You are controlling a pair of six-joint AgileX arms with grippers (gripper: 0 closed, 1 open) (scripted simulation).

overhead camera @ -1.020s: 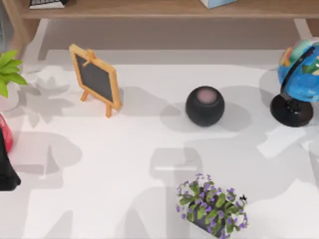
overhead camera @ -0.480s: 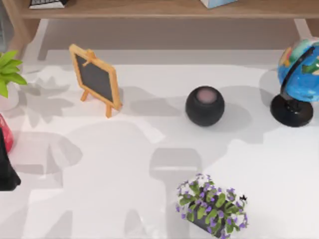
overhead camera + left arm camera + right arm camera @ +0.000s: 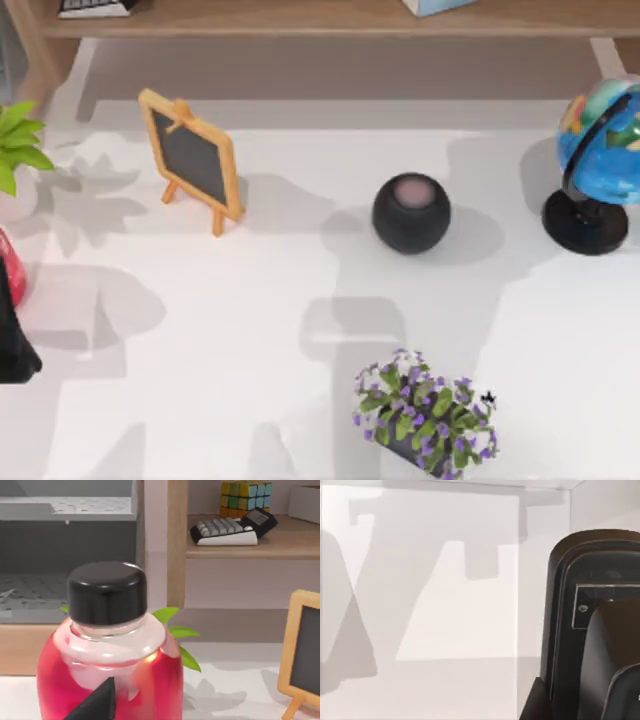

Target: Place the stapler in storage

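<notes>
Shadows shifted across table (image 3: pixel 250 300), objects unmoved, dark stapler (image 3: pixel 595 630) close against right hand (image 3: pixel 580 705), its grip cannot be told

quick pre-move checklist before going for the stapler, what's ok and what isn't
1. Stapler located: ok; the dark stapler fills the right side of the right wrist view.
2. Left pincer path: not ok; red bottle sits right in front of the left wrist camera.
3. Table middle free: ok; speaker, chalkboard easel, flower pot stand apart.
4. Storage shelf in view: ok; wooden shelf at the far edge.
5. Globe upright: ok.
</notes>
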